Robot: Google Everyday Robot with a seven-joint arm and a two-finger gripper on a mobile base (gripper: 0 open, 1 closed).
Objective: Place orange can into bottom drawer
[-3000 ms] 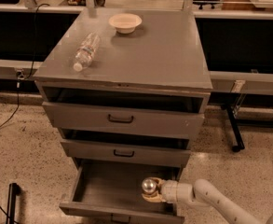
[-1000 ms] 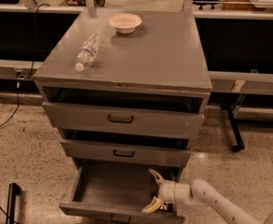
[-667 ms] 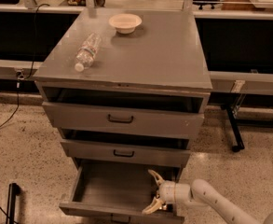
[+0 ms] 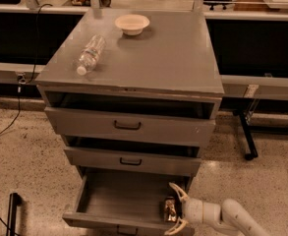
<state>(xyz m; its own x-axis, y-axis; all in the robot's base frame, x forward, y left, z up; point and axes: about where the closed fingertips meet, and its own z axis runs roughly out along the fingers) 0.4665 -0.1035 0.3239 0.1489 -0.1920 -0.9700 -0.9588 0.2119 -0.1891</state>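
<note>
1. A speckled stone floor (image 4: 25, 146) spreads around the furniture, with dark benches running across the back at 12 o'clock.
2. A grey metal table (image 4: 173, 58) with three drawers stands in the middle of the view. All three drawers are pulled out, the upper two (image 4: 129, 127) only a little.
3. The bottom drawer (image 4: 119, 195), at 6 o'clock, is drawn out farthest, and its plain grey inside is showing.
4. A pale robot arm (image 4: 232, 215) reaches in from 5 o'clock towards that drawer's right end.
5. The tool (image 4: 168, 209) sits over the drawer's right front corner. Its two curved fingers (image 4: 179, 191) are spread wide apart, gripping nothing.
6. A clear water bottle (image 4: 90, 53) lies on its side on the table top, at 10 o'clock, with its cap pointing towards the front edge.
7. A small pale bowl (image 4: 132, 23) rests upright near the back edge, at 12 o'clock.
8. The orange can (image 4: 171, 211) is inside the bottom drawer at its right end, between the spread fingers. Whether either finger touches it cannot be told.
</note>
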